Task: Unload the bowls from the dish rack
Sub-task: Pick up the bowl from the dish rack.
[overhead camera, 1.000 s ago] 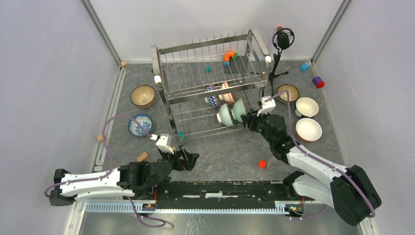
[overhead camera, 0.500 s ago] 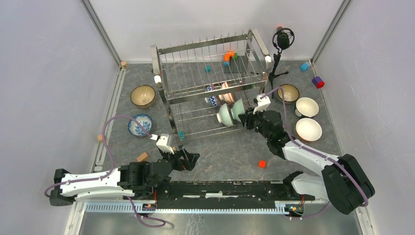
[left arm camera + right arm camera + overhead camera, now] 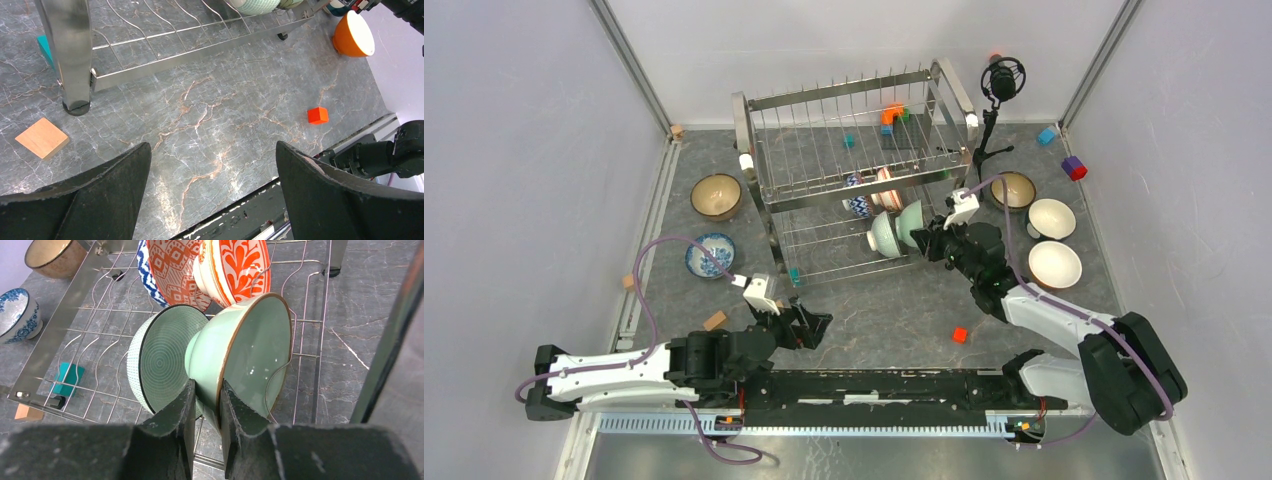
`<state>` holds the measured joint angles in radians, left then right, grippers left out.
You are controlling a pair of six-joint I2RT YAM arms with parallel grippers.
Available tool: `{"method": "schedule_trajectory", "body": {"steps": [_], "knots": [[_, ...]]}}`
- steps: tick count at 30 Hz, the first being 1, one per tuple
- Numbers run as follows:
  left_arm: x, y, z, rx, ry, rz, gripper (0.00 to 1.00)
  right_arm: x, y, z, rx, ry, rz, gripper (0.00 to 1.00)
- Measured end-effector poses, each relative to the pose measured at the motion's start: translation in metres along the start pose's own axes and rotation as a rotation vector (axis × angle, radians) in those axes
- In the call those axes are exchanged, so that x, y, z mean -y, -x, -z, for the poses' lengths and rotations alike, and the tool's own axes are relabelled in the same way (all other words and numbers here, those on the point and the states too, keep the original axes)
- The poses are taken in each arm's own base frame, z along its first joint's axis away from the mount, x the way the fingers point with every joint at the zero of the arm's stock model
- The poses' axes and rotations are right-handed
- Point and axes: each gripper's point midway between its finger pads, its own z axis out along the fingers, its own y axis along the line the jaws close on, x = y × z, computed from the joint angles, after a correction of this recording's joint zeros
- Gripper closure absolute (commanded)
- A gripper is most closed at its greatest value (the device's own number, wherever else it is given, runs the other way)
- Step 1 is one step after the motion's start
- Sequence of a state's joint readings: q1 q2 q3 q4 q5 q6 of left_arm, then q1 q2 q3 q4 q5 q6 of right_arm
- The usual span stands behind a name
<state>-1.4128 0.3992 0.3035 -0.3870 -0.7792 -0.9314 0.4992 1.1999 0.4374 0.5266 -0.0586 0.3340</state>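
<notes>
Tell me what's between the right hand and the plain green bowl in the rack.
Nothing visible: the right hand grips the plain green bowl by its rim. For lifting out, the ribbed bowl sits close behind it and a rack wire crosses its mouth.

Bowls (image 3: 240,355) in rack (image 3: 67,50), lwr tier

Glossy ceramic bowl (image 3: 250,340), shiny steel wire dish rack (image 3: 70,50)

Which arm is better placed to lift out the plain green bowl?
Right: the right pincer grips the plain green bowl's rim in the dish rack; the left pincer hangs open over the table.
</notes>
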Motion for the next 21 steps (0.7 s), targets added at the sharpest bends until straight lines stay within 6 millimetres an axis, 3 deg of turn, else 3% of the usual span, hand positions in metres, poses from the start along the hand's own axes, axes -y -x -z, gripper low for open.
{"method": "schedule_trajectory", "body": {"steps": [21], "knots": [[0.001, 0.002, 0.001, 0.006, -0.008, 0.010, 0.01, -0.002, 0.002, 0.020, 0.022, 0.031, -0.120, 1.00]]}}
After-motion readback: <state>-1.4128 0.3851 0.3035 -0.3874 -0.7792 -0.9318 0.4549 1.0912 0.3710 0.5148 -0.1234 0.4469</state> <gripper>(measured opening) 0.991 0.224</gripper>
